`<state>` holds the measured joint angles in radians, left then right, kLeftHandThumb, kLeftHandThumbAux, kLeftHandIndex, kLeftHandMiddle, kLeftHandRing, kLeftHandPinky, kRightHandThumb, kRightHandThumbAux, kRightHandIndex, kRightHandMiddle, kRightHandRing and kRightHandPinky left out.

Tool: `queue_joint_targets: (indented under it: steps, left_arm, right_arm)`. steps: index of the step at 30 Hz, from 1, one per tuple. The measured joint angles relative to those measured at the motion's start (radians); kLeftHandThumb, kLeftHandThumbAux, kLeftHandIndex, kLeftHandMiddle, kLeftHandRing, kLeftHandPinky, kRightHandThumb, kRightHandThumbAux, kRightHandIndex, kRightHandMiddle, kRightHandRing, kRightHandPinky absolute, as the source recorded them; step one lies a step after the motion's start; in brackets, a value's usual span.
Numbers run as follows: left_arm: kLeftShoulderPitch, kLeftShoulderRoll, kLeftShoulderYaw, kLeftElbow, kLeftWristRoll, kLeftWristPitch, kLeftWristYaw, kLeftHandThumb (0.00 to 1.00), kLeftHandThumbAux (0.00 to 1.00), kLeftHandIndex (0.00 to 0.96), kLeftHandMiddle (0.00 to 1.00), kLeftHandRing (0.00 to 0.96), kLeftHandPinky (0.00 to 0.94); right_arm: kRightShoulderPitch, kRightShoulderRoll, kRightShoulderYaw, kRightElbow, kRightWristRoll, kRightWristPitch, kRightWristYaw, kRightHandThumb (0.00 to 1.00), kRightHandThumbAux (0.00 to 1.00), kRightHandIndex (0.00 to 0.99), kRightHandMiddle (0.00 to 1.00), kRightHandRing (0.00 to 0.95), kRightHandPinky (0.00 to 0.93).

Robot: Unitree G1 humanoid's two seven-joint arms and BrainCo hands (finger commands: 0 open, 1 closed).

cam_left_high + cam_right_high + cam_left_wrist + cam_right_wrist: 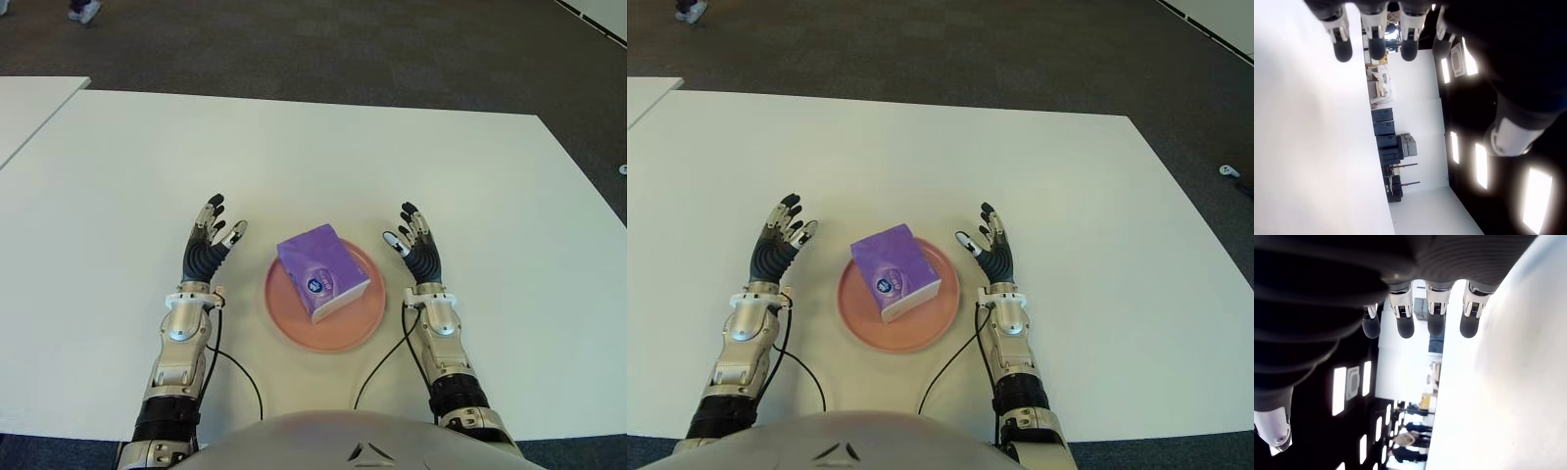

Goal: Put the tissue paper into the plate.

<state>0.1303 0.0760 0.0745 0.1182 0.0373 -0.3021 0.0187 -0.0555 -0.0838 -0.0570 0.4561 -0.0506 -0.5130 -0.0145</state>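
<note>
From my seat the job looks finished: the purple tissue paper pack (323, 271) lies inside the pink plate (294, 327), turned at an angle to it, with its far corner reaching toward the plate's far rim. I see nothing left to move.

My left hand (208, 245) shows just beside the plate on its left, fingers spread and holding nothing; my right hand (415, 245) shows just beside it on the right, equally spread and empty. Both wrist views confirm straight fingers with only open space past them.

The plate sits close to the near edge of the white table (294, 157), about midway along it. Another white table's corner (29, 103) shows past the far left corner. Dark grey carpet (343, 49) lies beyond the far edge, where someone's shoes (83, 10) are visible.
</note>
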Motion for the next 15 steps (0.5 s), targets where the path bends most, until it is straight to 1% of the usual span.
queue_joint_targets:
  steps: [8, 15]
  left_arm:
    - [0.002, 0.004, -0.008, 0.000, -0.001, -0.004, -0.013, 0.000, 0.552, 0.000, 0.000, 0.000, 0.000]
    - [0.002, 0.006, -0.012, 0.002, 0.000, -0.035, -0.016, 0.000, 0.563, 0.000, 0.000, 0.000, 0.000]
  right_arm:
    - [0.005, 0.008, 0.000, -0.009, 0.002, 0.009, -0.001, 0.012, 0.576, 0.000, 0.000, 0.000, 0.000]
    - [0.004, 0.025, -0.002, -0.020, 0.015, 0.037, -0.002, 0.005, 0.615, 0.000, 0.000, 0.000, 0.000]
